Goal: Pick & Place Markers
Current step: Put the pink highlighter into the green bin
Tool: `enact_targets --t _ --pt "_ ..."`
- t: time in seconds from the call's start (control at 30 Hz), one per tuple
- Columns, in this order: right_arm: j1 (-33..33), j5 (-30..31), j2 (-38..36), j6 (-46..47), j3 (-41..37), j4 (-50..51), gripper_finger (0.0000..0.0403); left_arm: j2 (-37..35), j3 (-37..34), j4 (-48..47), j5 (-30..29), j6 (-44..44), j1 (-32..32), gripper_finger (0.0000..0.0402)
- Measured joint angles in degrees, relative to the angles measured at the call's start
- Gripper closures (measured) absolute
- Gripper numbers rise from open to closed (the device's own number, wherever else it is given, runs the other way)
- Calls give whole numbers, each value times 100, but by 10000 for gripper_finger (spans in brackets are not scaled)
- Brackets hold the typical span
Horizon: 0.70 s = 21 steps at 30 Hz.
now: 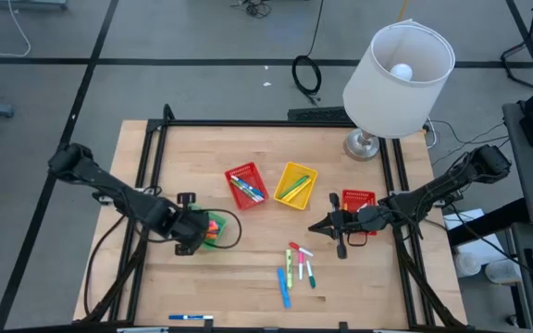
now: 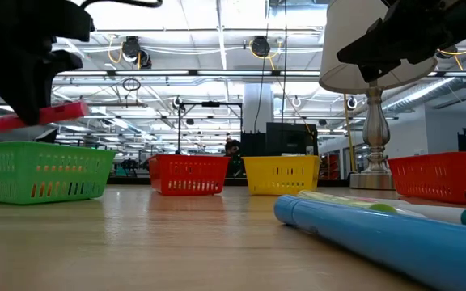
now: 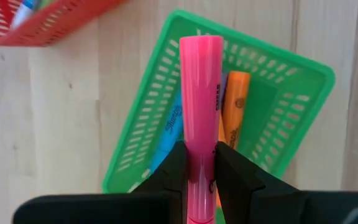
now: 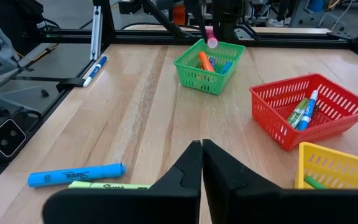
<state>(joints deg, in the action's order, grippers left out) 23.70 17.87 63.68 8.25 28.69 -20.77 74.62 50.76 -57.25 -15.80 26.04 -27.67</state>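
The left gripper (image 3: 200, 171) is gripping a pink marker (image 3: 199, 106) above the green basket (image 3: 291, 134), which is holding orange (image 3: 235, 106) and blue markers (image 3: 169, 134). The right gripper (image 4: 201, 163), fingers pressed together and empty, is hovering near loose markers (image 1: 296, 268) on the table (image 1: 202, 157), between red baskets (image 1: 246, 185). A lamp (image 1: 396, 69) is standing at the far edge.

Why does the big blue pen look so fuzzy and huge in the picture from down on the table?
In the low view the blue felt-tip marker lies right by the camera, so it looms large and out of focus, while the green mesh plastic basket farther back looks sharper. In the high view the same marker is small and crisp.
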Motion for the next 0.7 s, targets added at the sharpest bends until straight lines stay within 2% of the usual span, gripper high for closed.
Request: enact_targets --t 0.33,0.53,0.7 --pt "2 0 -2 2 0 0 403 78 0 26 243 -27 270 347" --pt "2 0 -2 4 0 2 403 78 0 26 240 -160 292 311" --pt "2 0 -2 3 0 2 403 78 0 26 239 -63 292 306"
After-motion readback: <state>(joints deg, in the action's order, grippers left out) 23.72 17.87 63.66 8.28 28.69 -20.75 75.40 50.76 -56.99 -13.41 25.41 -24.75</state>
